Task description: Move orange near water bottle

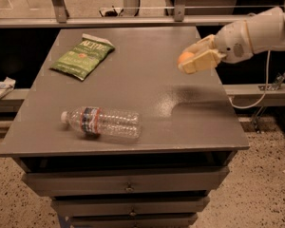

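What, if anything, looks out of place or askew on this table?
Only the water bottle: it lies on its side near the front left. The gripper holds the orange above the right side of the table; nothing is spilled.

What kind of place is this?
Likely a lab or test area: a grey drawer cabinet on speckled floor, a metal rail behind. The end effector holds the orange over the cabinet's right side.

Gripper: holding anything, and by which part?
Yes. The gripper is shut on the orange, with its fingers pinching the fruit's opposite sides, above the right side of the table.
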Motion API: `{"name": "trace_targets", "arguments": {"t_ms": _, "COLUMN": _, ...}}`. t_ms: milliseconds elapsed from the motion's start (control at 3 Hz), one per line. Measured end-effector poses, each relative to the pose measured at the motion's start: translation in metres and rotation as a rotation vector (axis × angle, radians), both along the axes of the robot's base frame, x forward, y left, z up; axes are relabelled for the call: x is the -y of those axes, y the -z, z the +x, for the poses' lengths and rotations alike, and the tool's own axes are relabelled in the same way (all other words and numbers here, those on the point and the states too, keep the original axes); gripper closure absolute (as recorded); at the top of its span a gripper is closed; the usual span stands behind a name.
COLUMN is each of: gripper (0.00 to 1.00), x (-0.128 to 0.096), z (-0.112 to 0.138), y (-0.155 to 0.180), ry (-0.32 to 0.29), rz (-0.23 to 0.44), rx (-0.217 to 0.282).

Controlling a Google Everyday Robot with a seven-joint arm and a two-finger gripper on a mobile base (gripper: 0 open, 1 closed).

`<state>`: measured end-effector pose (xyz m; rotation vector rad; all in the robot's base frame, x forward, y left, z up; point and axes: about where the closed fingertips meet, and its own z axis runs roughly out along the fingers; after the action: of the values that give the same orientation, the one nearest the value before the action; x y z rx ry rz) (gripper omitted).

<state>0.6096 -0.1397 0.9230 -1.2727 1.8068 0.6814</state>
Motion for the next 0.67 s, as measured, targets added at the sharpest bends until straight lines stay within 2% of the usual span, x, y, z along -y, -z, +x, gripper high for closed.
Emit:
{"name": "trace_targets", "arguments": {"t_ms": 333, "gripper": 1.00, "x": -0.020, "z": -0.059, "y": 0.010, "ry": -0.101, "rz": 0.064, "rx": -0.055}}
{"name": "trace_targets", "arguments": {"t_ms": 667, "gripper": 1.00, "x": -0.041, "z": -0.092, "y": 0.022, "ry": -0.167, "rz": 0.096, "rx": -0.080}}
